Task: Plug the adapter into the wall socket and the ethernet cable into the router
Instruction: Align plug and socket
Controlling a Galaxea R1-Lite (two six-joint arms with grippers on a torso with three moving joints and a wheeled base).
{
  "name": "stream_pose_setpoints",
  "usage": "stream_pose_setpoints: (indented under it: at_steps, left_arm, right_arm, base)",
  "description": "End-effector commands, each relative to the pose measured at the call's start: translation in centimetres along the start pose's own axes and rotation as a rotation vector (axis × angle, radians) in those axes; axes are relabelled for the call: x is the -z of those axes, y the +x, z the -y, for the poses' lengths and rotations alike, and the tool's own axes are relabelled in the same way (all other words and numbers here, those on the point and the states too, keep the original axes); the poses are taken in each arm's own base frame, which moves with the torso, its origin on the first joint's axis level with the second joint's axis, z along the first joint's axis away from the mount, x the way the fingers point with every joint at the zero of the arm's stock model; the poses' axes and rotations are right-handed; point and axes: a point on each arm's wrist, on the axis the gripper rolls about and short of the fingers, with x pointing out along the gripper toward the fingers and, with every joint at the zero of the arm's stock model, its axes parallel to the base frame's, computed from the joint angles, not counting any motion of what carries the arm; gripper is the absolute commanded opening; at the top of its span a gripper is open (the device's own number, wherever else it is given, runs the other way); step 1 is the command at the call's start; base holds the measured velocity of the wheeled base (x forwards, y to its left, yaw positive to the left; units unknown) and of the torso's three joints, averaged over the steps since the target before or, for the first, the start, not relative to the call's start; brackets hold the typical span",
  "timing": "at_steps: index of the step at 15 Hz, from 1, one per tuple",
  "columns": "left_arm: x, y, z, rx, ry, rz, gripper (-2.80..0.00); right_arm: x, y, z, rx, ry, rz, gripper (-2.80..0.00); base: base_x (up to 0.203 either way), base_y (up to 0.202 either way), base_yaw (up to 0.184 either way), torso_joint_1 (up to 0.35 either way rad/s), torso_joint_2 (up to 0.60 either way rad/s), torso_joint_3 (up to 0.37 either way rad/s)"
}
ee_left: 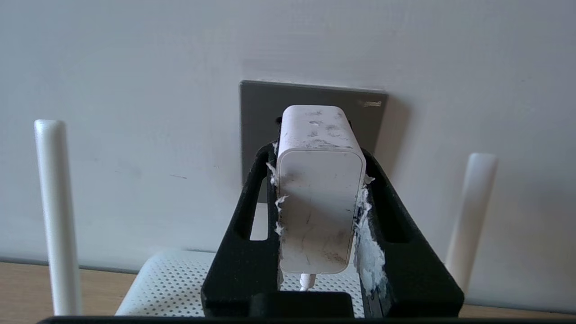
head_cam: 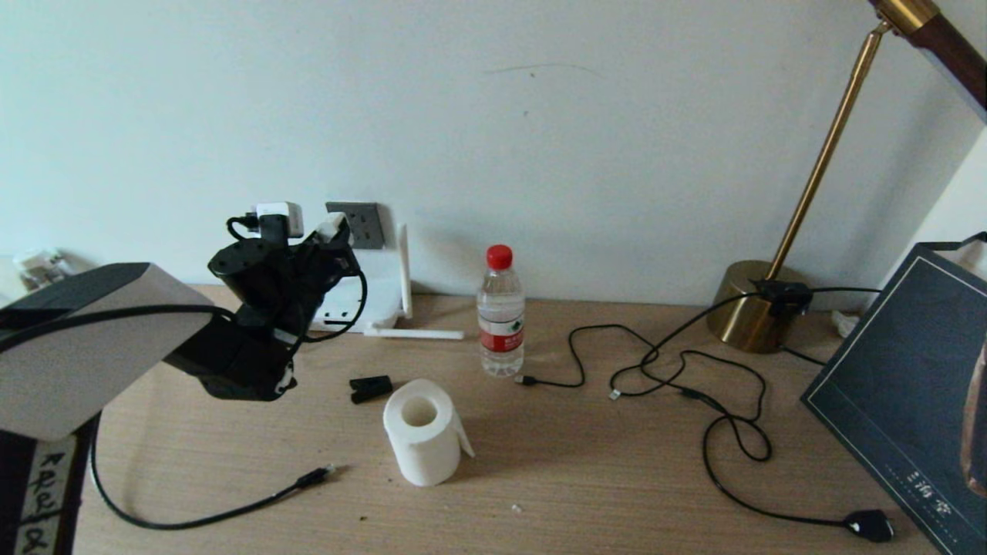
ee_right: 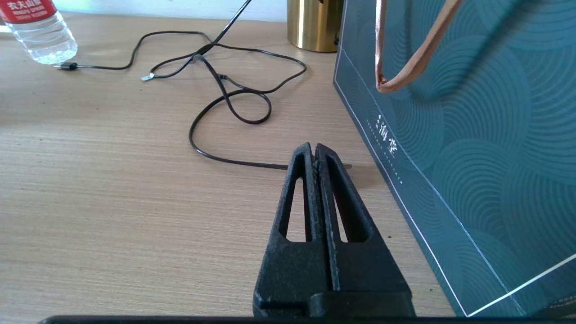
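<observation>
My left gripper [ee_left: 316, 153] is shut on the white adapter [ee_left: 317, 193], gripping its two sides, with its thin white cord hanging below. The adapter's front end is right at the dark grey wall socket [ee_left: 258, 112]; whether its pins are in, I cannot tell. In the head view this gripper [head_cam: 336, 230] is raised at the socket [head_cam: 358, 224], above the white router [head_cam: 375, 297]. The ethernet cable [head_cam: 231, 512] lies loose on the table at front left, its clear plug tip [head_cam: 322, 471] free. My right gripper [ee_right: 313, 148] is shut on nothing, low over the table beside a bag.
A toilet roll [head_cam: 422, 432], a small black clip block [head_cam: 370, 387] and a water bottle [head_cam: 501, 312] stand mid-table. Thin black cables [head_cam: 694, 370] sprawl to the right near a brass lamp base [head_cam: 752, 312]. A dark teal bag [head_cam: 902, 385] fills the right edge.
</observation>
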Motion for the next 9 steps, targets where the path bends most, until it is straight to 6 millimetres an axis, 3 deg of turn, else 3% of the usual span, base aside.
stream_pose_setpoints:
  at_steps: [1,9]
  left_arm:
    - [0.09,-0.02,0.02,-0.001,-0.001,0.02,-2.8]
    - [0.42,-0.48,-0.12,0.003,-0.001,0.021,-2.8]
  right_arm:
    - [0.0,0.0,0.0,0.0,0.0,0.0,-2.8]
    - [0.0,0.0,0.0,0.0,0.0,0.0,-2.8]
  base:
    - [0.0,0.0,0.0,0.0,0.0,0.0]
    - [0.0,0.0,0.0,0.0,0.0,0.0]
